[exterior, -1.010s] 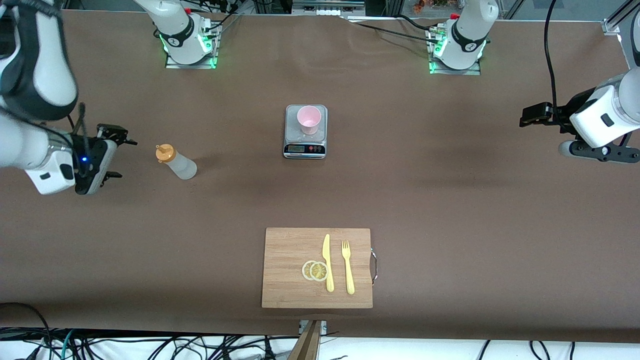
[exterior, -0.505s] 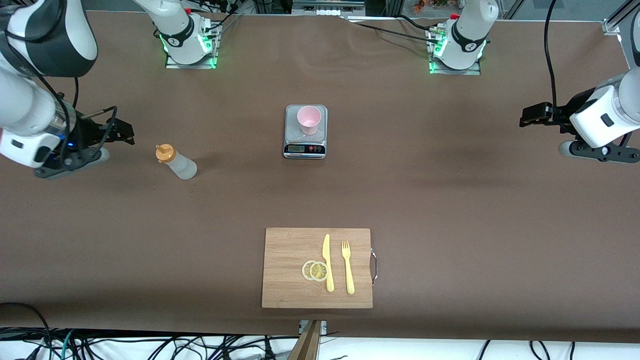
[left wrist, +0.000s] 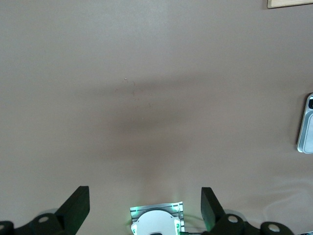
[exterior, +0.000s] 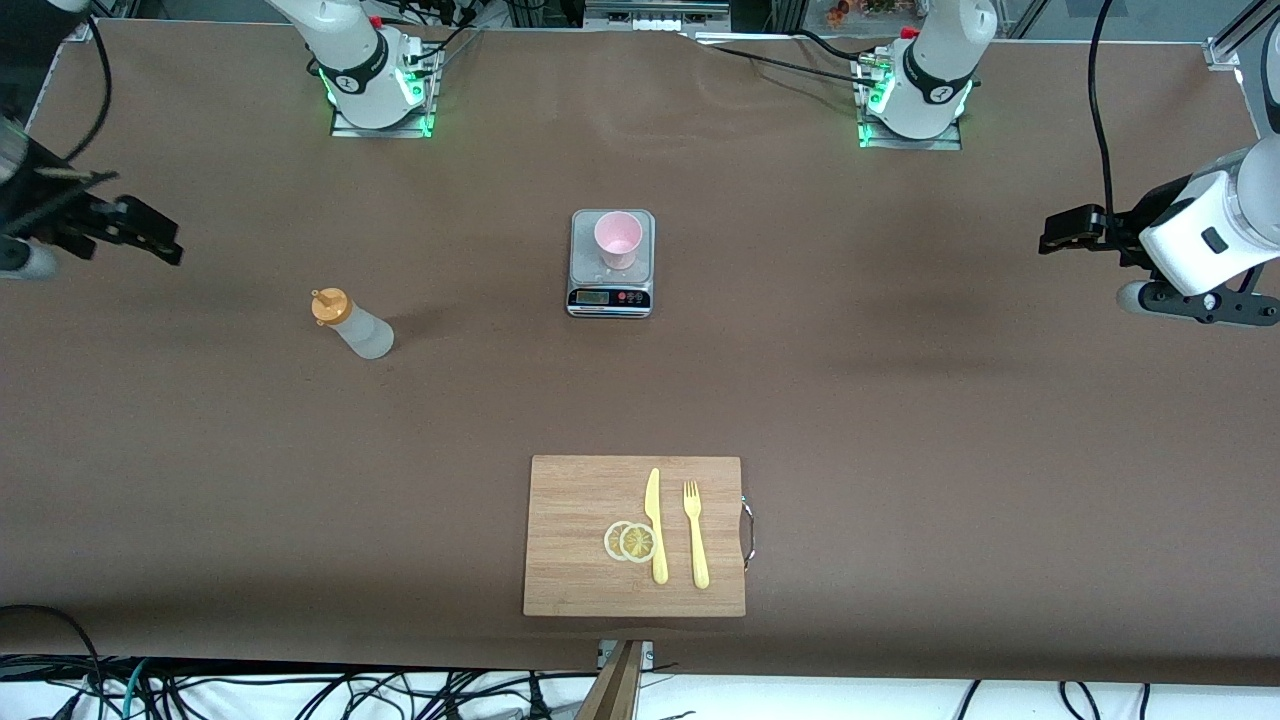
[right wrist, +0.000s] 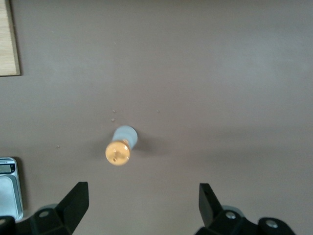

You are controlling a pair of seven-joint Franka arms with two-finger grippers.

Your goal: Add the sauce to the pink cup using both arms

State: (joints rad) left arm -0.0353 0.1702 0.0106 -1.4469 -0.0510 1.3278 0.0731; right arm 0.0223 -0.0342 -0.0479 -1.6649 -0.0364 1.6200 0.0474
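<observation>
The sauce bottle (exterior: 351, 325), frosted white with an orange cap, stands upright on the table toward the right arm's end; it also shows in the right wrist view (right wrist: 120, 146). The pink cup (exterior: 618, 238) stands on a grey kitchen scale (exterior: 610, 295) at mid-table. My right gripper (exterior: 150, 235) is open and empty, raised over bare table at the right arm's end, apart from the bottle; it also shows in its wrist view (right wrist: 142, 196). My left gripper (exterior: 1060, 232) is open and empty, waiting over the left arm's end; it also shows in its wrist view (left wrist: 144, 196).
A wooden cutting board (exterior: 570, 540) lies nearer the front camera than the scale, with a yellow knife (exterior: 655, 525), a yellow fork (exterior: 695, 535) and two lemon slices (exterior: 630, 541) on it. The arm bases (exterior: 375, 85) stand along the table's back edge.
My right gripper has swung away from the sauce bottle, rising and moving toward the table's end, and its wrist has turned. The left arm, bottle and cup have not moved.
</observation>
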